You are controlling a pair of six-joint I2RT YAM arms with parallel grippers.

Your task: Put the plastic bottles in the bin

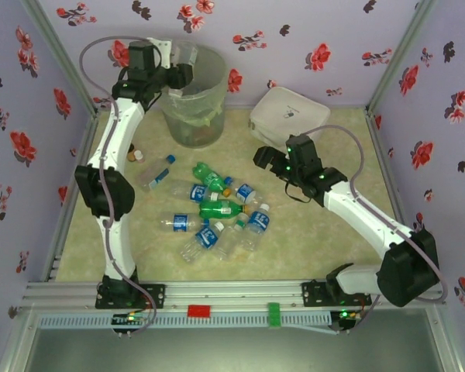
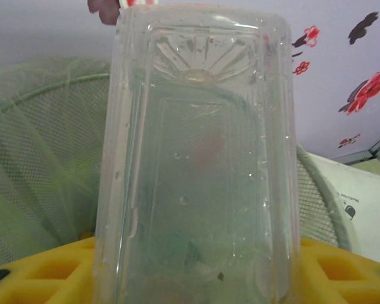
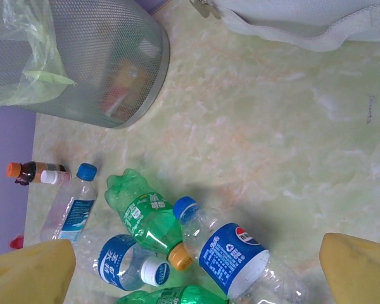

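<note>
Left wrist view: clear bottle [image 2: 196,190] clamped between left jaws above bin [image 2: 44,158].

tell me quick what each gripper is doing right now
Left gripper: shut on a clear plastic bottle.
Right gripper: open, holding nothing.

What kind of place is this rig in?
Probably a lab test cell, not a home: floral-print walls on aluminium framing box in the table, with plastic bottles strewn by a bin.

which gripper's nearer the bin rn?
Left. Left gripper is at the bin rim, holding a bottle above it. Right gripper is open over the table, well clear of the bin, beside the bottle pile.
</note>
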